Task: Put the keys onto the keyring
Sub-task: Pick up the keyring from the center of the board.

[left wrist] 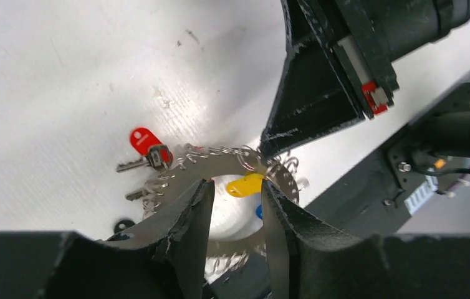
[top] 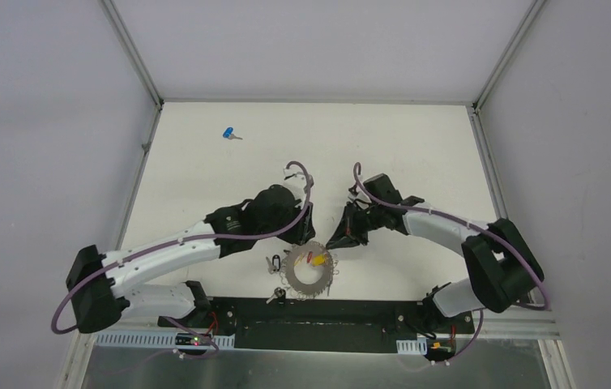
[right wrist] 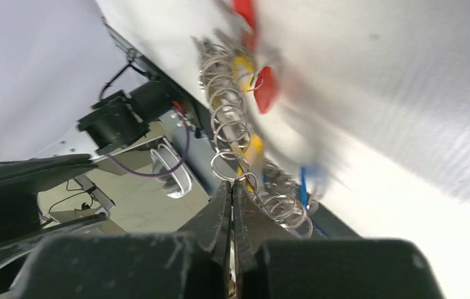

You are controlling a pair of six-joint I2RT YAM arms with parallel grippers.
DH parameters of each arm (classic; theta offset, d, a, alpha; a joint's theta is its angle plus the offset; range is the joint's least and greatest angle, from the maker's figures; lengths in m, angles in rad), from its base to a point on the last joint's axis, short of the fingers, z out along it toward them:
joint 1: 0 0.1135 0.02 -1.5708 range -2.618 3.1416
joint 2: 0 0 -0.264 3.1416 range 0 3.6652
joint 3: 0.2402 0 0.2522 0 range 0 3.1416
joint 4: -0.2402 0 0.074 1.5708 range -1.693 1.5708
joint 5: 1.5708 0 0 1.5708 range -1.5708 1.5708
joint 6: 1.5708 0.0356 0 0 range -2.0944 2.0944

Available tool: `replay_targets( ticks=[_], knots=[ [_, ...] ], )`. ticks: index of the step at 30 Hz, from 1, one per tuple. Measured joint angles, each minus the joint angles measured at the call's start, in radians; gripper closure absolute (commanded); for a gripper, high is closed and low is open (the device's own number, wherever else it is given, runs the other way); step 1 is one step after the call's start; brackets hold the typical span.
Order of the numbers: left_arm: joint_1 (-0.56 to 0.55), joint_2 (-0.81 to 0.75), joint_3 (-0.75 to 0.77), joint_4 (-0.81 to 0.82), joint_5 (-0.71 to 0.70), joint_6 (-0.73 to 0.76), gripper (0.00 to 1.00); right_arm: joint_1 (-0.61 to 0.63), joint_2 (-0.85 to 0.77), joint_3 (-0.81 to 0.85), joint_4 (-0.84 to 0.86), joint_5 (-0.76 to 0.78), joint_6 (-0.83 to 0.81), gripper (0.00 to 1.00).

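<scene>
The left gripper [left wrist: 235, 192] and right gripper [right wrist: 232, 185] both crowd the far edge of the keyring [top: 310, 275]; only a narrow gap separates them. The black base plate [top: 318, 324] blocks the near side. The far table [top: 416, 146] is open apart from one blue key [top: 228, 134].

My left arm [top: 164, 251] reaches in from the near left, wrist bent down near the middle. My left jaws stand parted, a clear gap between the fingers [left wrist: 186, 218]. My right arm [top: 436, 223] curls in from the near right. My right jaws are pressed tight together, tips just beside the left ones.
</scene>
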Motion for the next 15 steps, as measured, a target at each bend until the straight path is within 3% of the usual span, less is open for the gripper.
replay_targets(
  ticks=[6, 15],
  knots=[
    [0.000, -0.181, -0.078, 0.125, 0.028, 0.105, 0.59, 0.000, -0.153, 0.099, -0.081, 0.045, 0.038, 1.00],
    [-0.008, -0.248, -0.158, 0.307, 0.178, 0.270, 0.60, -0.008, -0.331, 0.131, -0.129, 0.125, 0.195, 1.00]
  ],
)
